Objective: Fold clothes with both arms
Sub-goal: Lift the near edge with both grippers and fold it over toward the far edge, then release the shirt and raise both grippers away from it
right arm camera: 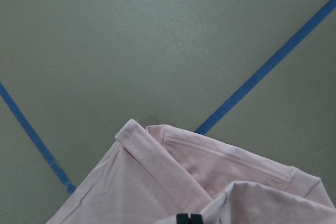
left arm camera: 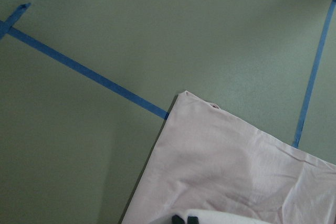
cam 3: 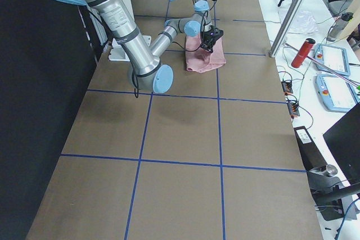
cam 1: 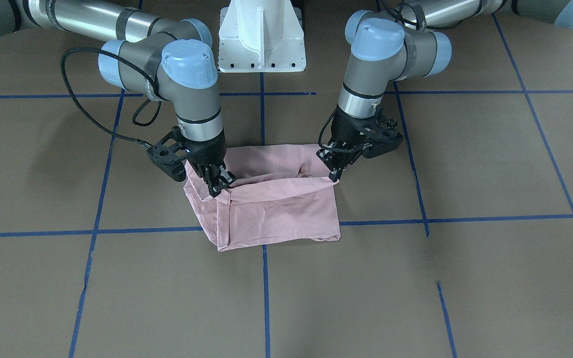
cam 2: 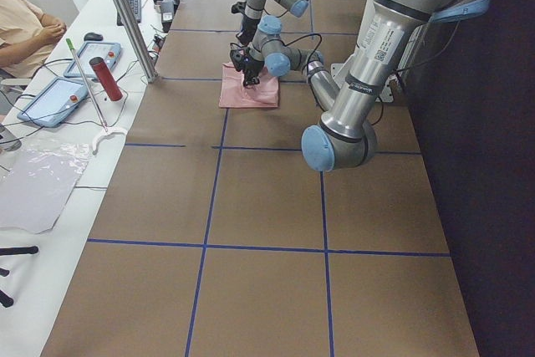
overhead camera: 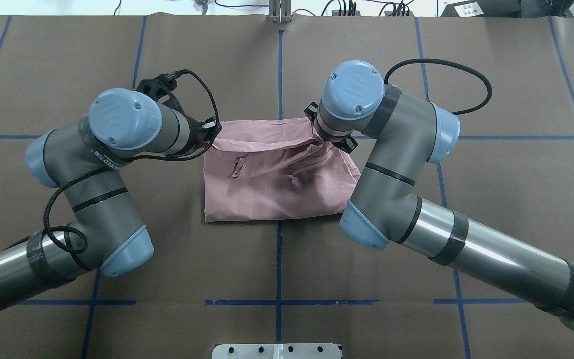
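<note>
One creased pale pink T-shirt (cam 1: 276,214), roughly rectangular, on matte brown table (cam 1: 465,298).

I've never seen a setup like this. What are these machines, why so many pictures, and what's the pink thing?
Two jointed robot arms, the left arm and the right arm, work over a brown table marked with blue tape. Four fixed cameras watch from the front, above and both ends; two sit on the wrists. The pink thing is a T-shirt, partly folded. The left gripper and right gripper each pinch one end of its lifted edge.
</note>
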Robot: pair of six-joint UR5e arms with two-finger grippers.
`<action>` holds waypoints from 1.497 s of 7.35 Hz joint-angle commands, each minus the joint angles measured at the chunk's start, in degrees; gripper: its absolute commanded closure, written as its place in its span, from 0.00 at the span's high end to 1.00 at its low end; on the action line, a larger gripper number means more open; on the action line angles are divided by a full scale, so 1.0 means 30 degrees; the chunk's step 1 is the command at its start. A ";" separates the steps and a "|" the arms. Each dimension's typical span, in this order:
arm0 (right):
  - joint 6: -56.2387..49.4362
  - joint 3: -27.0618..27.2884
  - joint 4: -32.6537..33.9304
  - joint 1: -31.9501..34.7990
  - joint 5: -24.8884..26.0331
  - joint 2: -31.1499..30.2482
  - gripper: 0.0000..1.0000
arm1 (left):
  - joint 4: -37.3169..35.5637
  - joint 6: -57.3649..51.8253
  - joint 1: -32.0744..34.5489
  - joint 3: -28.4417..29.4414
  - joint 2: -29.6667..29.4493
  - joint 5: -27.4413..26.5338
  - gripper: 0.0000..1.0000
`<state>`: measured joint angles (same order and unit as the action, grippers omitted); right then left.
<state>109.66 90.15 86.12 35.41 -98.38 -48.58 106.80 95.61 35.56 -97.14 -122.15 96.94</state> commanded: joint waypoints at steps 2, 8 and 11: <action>-0.0225 -0.0314 -0.0025 0.0178 -0.0048 0.0079 0.00 | 0.1307 -0.0698 0.0421 0.1643 -0.0563 -0.0173 0.00; -0.6573 -0.9983 -0.6969 0.4268 -0.3079 0.3272 1.00 | 0.5503 -0.5472 0.2471 0.6429 -0.1181 -0.1992 0.65; -0.9170 -0.7647 -0.6851 0.6261 -0.5776 0.0677 1.00 | 0.5533 -0.7331 0.4307 0.4003 0.0570 0.1858 0.64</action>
<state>87.15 64.31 65.58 50.90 -111.47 -42.64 123.31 77.84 45.26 -81.47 -123.42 96.54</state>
